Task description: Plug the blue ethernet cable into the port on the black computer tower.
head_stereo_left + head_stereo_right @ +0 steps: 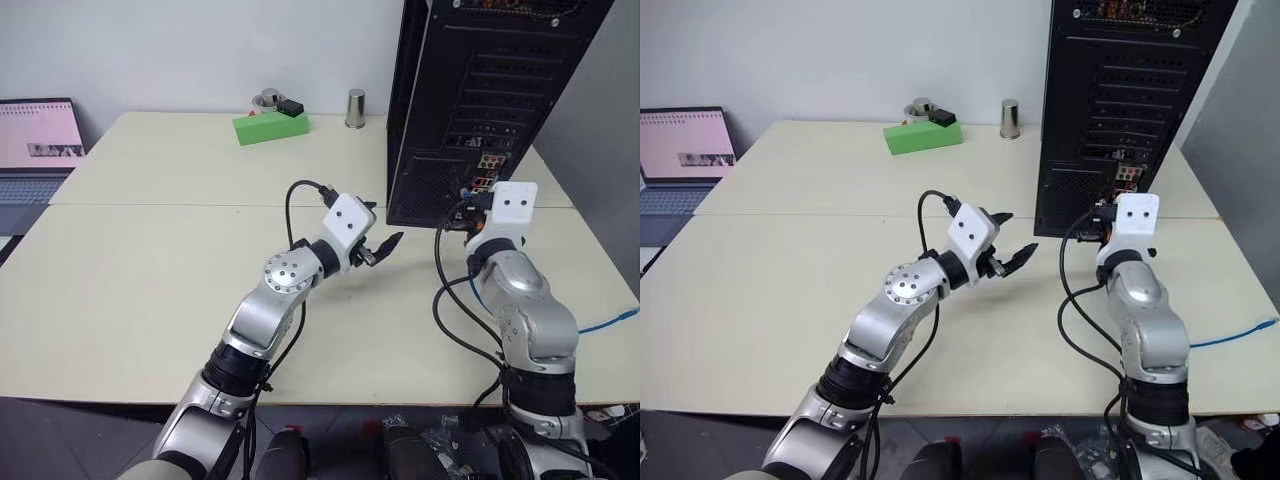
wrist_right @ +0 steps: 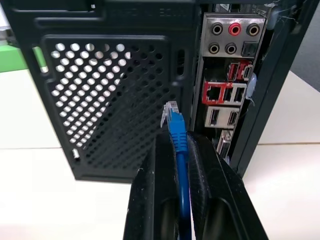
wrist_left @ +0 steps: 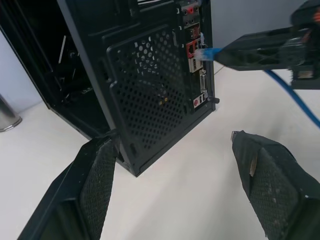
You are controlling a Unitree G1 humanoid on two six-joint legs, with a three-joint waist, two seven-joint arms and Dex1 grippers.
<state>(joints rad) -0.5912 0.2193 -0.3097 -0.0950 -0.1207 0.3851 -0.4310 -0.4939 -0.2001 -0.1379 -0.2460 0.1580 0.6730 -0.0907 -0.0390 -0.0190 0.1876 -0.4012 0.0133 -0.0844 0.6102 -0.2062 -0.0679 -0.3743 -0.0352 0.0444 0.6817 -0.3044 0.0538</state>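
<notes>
Right gripper [image 1: 468,213] at black computer tower [image 1: 470,90]

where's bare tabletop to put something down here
Widest bare patch: the table between the laptop and the left gripper. Another lies between the green box and that arm. Crowded: around the right gripper at the black computer tower.

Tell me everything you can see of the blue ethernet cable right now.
The blue ethernet cable is a thin, bright blue, flexible cord ending in a small clear plastic plug. The right gripper is shut on it just behind the plug, which sticks out past the fingers, pointing at the rear of the black computer tower, close to the port panel but not yet inserted. The rest of the cord trails back over the table's right edge.
</notes>
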